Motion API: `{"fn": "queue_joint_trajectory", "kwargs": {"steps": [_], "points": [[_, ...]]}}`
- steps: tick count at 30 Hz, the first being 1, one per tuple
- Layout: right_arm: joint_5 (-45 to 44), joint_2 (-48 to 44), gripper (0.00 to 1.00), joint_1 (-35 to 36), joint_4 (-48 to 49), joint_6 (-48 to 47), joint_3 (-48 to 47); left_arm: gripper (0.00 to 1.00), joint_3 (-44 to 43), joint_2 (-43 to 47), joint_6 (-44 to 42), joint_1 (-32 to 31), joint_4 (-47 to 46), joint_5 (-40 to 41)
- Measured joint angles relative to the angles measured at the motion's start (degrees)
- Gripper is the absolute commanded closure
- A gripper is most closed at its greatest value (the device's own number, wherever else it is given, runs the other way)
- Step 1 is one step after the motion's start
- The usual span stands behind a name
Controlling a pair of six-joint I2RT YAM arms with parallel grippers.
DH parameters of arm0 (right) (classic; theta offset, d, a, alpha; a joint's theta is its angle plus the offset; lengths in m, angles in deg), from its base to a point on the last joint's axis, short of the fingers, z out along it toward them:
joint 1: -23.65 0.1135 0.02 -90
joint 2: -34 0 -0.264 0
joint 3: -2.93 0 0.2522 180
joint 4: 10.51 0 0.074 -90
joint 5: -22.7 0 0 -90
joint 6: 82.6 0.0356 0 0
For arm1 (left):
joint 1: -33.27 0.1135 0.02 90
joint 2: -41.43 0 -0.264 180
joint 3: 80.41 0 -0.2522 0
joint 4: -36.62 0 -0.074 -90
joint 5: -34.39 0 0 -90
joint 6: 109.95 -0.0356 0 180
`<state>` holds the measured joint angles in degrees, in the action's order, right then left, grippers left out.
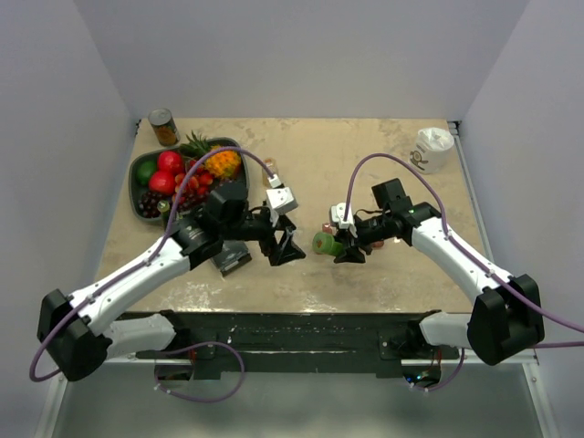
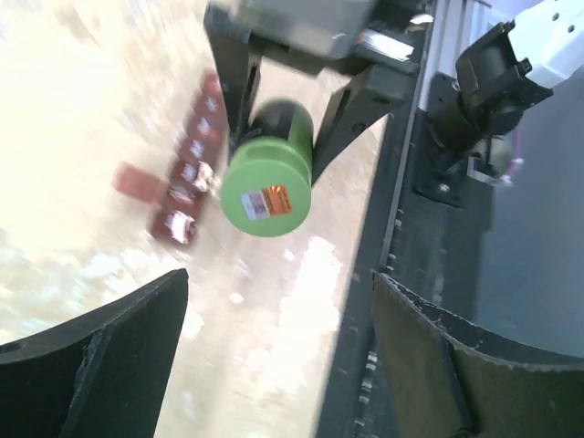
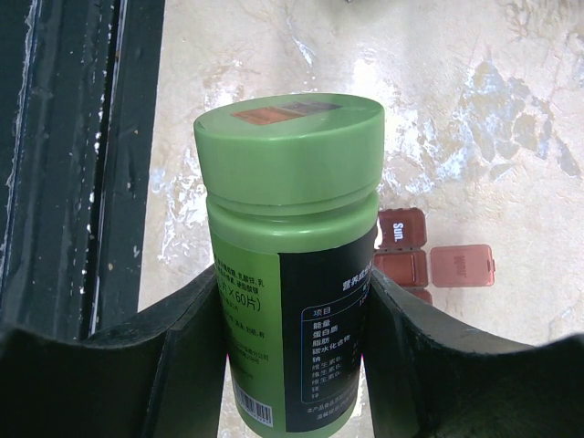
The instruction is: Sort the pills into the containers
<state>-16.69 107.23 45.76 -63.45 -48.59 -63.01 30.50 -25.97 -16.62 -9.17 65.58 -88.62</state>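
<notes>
While both point inward —
Right gripper (image 1: 347,248): clamped on green bottle (image 3: 292,274)
Left gripper (image 2: 274,301): spread wide
Containers (image 2: 187,173): one flap open

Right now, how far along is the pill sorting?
Barely started. Done: one lid of the containers strip is flipped open. In hand: the right gripper grips the green bottle, its cap on, pointed at the open left gripper. To do: uncapping and filling; no pills visible.

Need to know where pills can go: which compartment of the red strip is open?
The compartment beside the end one marked Sun.; only its lid lies flipped out sideways.
</notes>
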Motion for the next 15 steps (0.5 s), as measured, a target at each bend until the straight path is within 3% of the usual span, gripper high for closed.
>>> {"fn": "queue_joint_trajectory", "kwargs": {"steps": [1,2,8,15], "points": [[0.0,0.0,1.0,0.0,0.0,0.0,0.0,0.12,1.5,2.2,-1.9,0.0,-1.7,0.4],[0.0,0.0,1.0,0.0,0.0,-0.1,0.0,0.01,3.5,4.7,-4.2,0.0,-4.3,0.6],[0.0,0.0,1.0,0.0,-0.2,-0.5,0.0,0.01,19.6,18.4,-15.4,0.0,-26.3,2.3],[0.0,0.0,1.0,0.0,-0.2,-0.7,0.0,0.01,18.9,11.3,-26.6,0.0,-30.1,2.0]]}}
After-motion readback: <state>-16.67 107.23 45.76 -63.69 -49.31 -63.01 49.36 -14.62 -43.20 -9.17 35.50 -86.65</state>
